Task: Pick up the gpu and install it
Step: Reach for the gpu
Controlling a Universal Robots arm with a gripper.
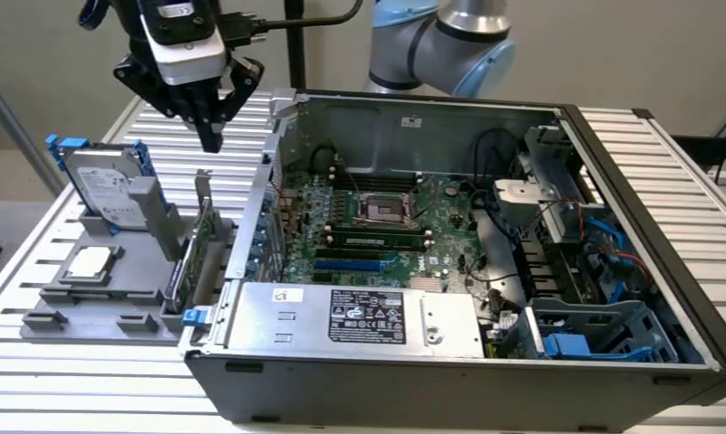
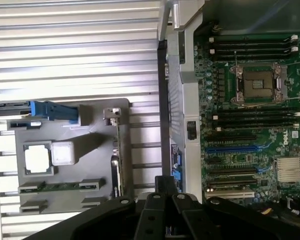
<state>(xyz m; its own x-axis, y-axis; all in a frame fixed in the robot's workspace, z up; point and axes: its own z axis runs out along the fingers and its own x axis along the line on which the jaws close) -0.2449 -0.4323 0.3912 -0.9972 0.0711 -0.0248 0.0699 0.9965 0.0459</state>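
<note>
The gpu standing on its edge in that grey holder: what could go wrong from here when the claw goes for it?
1. The gpu stands in a narrow gap between the hard drive and the computer case's side wall. The claw, hovering above, might bump either one on the way down.
2. The card is thin and upright, so an off-centre grip might tilt it in the grey holder.
</note>
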